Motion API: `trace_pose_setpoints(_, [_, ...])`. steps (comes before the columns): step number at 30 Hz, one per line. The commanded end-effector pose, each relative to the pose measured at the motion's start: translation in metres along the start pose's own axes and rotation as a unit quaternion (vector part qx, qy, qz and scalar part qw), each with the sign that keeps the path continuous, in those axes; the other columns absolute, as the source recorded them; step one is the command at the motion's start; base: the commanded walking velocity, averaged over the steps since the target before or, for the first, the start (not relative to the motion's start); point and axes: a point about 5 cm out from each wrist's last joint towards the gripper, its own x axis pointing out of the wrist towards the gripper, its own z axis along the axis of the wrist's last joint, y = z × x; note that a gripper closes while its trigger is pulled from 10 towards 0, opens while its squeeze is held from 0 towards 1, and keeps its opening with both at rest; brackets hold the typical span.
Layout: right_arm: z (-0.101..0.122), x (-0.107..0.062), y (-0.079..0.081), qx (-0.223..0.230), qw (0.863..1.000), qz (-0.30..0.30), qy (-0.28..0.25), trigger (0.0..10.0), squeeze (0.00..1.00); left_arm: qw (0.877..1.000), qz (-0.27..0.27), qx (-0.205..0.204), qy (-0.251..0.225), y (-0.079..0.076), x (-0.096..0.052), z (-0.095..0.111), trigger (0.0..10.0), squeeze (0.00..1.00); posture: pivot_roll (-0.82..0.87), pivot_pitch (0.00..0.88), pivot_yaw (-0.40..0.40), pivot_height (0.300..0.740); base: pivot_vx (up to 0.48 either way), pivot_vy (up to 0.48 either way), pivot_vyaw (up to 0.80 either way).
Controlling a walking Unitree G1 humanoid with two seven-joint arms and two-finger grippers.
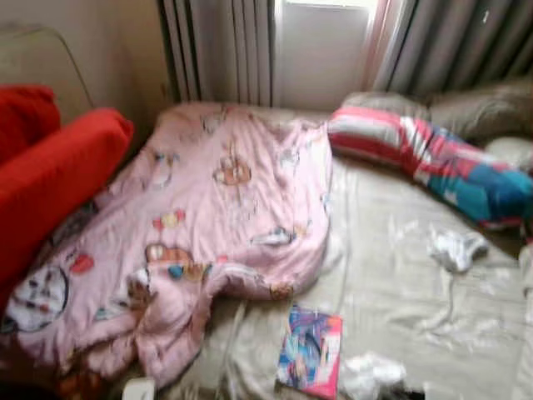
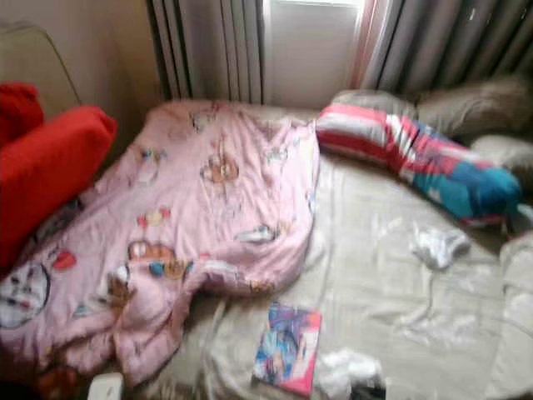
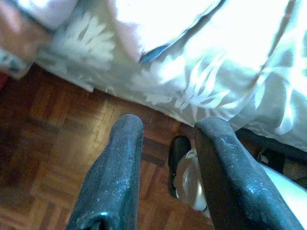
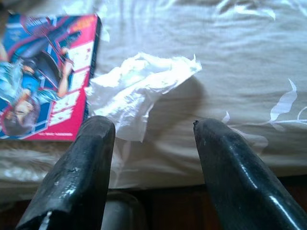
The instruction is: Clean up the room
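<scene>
A bed with a beige sheet (image 1: 400, 275) lies before me. A crumpled pink cartoon blanket (image 1: 208, 225) covers its left half. Near the front edge lies a pink and blue book (image 1: 310, 350), with a crumpled white tissue (image 1: 371, 371) beside it. Another white crumpled piece (image 1: 456, 247) lies farther right. My right gripper (image 4: 151, 139) is open, hovering just off the bed's front edge, its fingers framing the tissue (image 4: 139, 91) next to the book (image 4: 45, 76). My left gripper (image 3: 168, 143) is open over the wooden floor (image 3: 53, 158) beside the bed's hanging sheet (image 3: 192, 72).
A striped red, white and blue pillow (image 1: 433, 158) and grey pillows (image 1: 483, 108) lie at the bed's head on the right. Red cushions (image 1: 50, 167) sit on the left. Curtains and a window (image 1: 321, 50) stand behind. A small white part of my left arm shows at the bed's front left.
</scene>
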Motion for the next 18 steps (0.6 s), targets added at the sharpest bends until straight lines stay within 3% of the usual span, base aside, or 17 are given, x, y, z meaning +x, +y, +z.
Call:
trace_pose_setpoints(1, [0.054,0.023,0.019,-0.004,0.997,0.006,-0.078,10.0,0.0,0.994,-0.004,0.005,-0.111,-0.009,0.009,0.054,10.0,0.0,-0.01,0.0,-0.025,0.74,0.0,0.0,0.0])
trace_pose_setpoints(3, [0.095,0.033,0.034,-0.002,0.989,0.023,-0.149,10.0,0.0,0.978,-0.005,0.024,-0.209,-0.015,0.009,0.102,10.0,0.0,0.0,0.0,-0.029,0.74,0.0,0.0,0.0])
trace_pose_setpoints(7, [0.1,0.031,0.037,-0.009,0.984,0.031,-0.178,10.0,0.0,0.969,-0.015,0.031,-0.245,-0.018,0.005,0.108,10.0,0.0,-0.01,0.0,-0.032,0.74,0.0,0.0,0.0])
trace_pose_setpoints(10, [0.107,0.029,0.037,-0.006,0.978,0.033,-0.206,10.0,0.0,0.954,-0.034,0.003,-0.297,-0.022,-0.002,0.12,10.0,0.0,0.0,0.0,-0.041,0.74,0.0,0.0,0.0])
trace_pose_setpoints(18, [0.108,0.023,0.036,-0.015,0.97,0.019,-0.24,10.0,0.0,0.929,-0.017,0.0,-0.37,-0.013,-0.016,0.135,10.0,0.0,0.01,0.0,-0.039,0.74,0.0,0.0,0.0])
